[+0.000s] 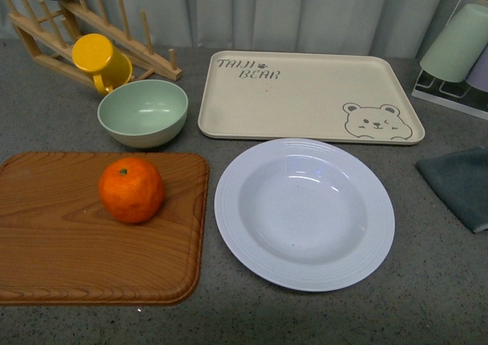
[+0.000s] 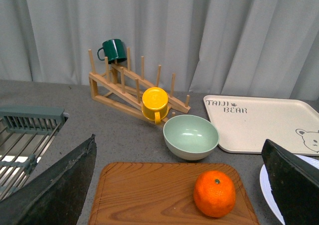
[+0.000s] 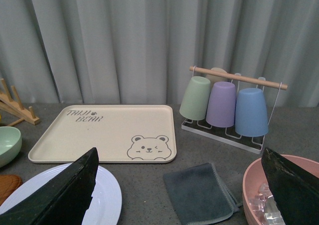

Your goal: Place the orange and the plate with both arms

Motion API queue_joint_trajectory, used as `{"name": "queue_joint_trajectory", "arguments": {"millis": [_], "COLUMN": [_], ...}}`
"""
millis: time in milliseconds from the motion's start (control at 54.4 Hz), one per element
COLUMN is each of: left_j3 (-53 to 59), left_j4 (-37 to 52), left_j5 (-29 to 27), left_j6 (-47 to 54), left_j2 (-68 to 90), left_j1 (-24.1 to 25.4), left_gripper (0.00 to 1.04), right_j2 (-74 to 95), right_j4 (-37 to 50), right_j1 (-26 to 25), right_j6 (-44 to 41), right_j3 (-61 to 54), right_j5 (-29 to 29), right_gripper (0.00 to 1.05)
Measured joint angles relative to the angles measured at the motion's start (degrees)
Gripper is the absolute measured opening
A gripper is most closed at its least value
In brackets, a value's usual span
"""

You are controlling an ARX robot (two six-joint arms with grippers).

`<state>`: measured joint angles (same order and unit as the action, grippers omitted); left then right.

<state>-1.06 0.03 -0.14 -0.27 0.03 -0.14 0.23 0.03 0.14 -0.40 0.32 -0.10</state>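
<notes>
1. Progress: looks like nothing's done yet. Both task things lie untouched and neither arm shows in the front view.
2. Orange (image 1: 131, 190): sits on the wooden cutting board (image 1: 69, 246), toward the near-left corner of the worktop, stem spot up. Nothing is touching it.
3. Plate (image 1: 226, 207): flat on the worktop by the near edge, about mid-width, just beside the board's right side. It's empty. Its far rim is right up against the bear tray (image 1: 305, 93); can't tell if they touch.
4. Left fingers (image 2: 65, 185): spread wide apart, holding nothing. They're up above the board's near side, and the wrist cam sees the orange between them but well short of it.
5. Right fingers (image 3: 65, 190): also wide apart and empty, with a large part of the plate in that wrist cam.
6. Still to do, I'd say: left arm picks up the orange, right arm takes the plate, and each gets set down. The target spot isn't given; the tray seems likely but that's a guess.
7. Green bowl (image 1: 141, 135) behind the board is not part of the job.
</notes>
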Motion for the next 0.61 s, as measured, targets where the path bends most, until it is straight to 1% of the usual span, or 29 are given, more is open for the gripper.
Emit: {"name": "queue_joint_trajectory", "arguments": {"millis": [478,496,588,606], "left_j3": [0.0,-0.1,-0.9,-0.9], "left_j4": [0.0,-0.2,-3.8,-4.3], "left_j5": [-0.5,-1.5,-20.3,-22.8], "left_j6": [0.0,-0.4,-5.4,-6.1], "left_j2": [0.0,0.3,4.2,4.9], "left_j1": [-0.1,-0.5,-6.4,-7.0], "left_gripper": [0.98,0.98,0.98,0.98], "right_j2": [0.0,0.0,0.0,0.0], "right_j4": [0.0,0.0,0.0,0.0], "right_j1": [0.0,0.0,0.0,0.0], "right_j6": [0.0,0.0,0.0,0.0], "right_j3": [0.0,0.0,0.0,0.0], "right_j5": [0.0,0.0,0.0,0.0], "right_gripper": [0.96,0.96,0.96,0.96]}}
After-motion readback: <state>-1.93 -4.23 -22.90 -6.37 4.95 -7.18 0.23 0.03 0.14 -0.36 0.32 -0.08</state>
